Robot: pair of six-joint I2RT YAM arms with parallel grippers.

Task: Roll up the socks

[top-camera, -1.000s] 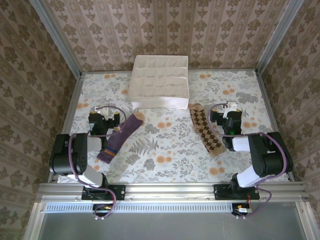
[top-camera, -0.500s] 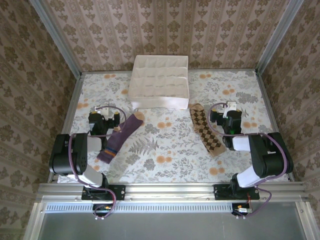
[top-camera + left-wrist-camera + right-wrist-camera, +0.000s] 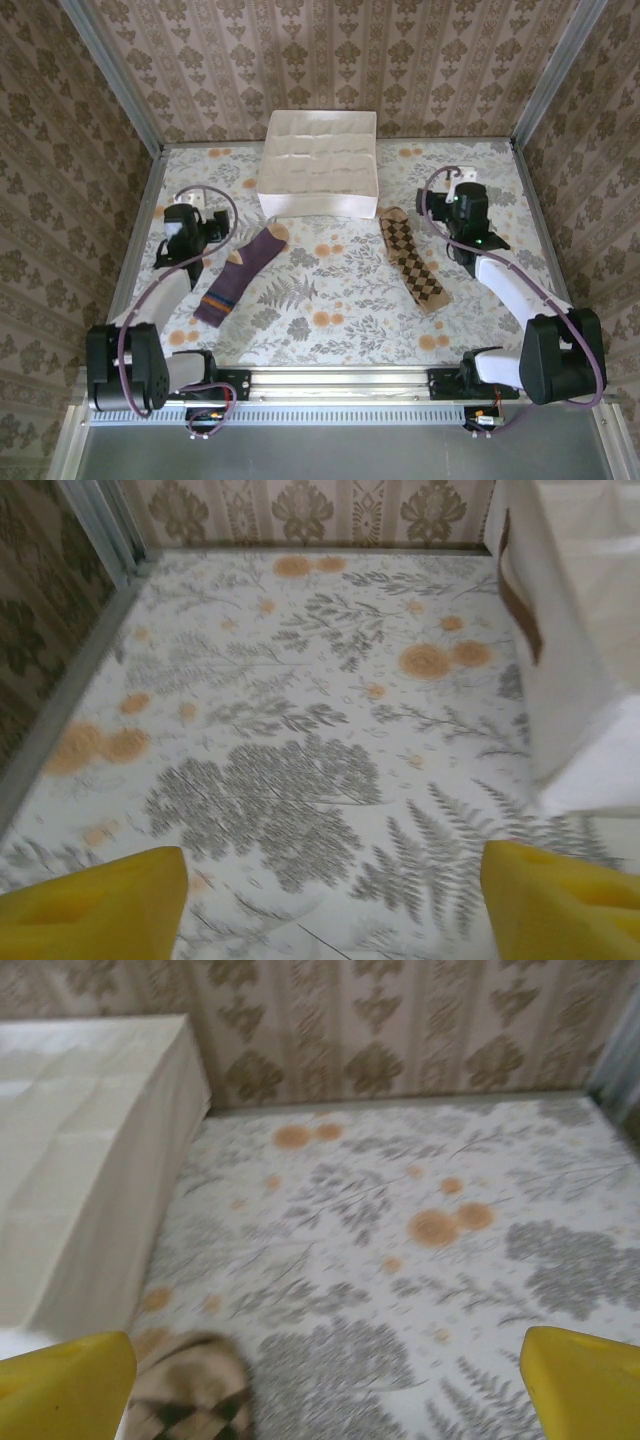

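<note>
Flat purple sock [image 3: 240, 275]; diamond-checked sock [image 3: 413, 260] (both limp, elongated)

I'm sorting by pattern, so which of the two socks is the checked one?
The brown-and-tan diamond-checked sock on the right, its toe by the white box. The other sock, on the left, is dark purple without checks.
</note>
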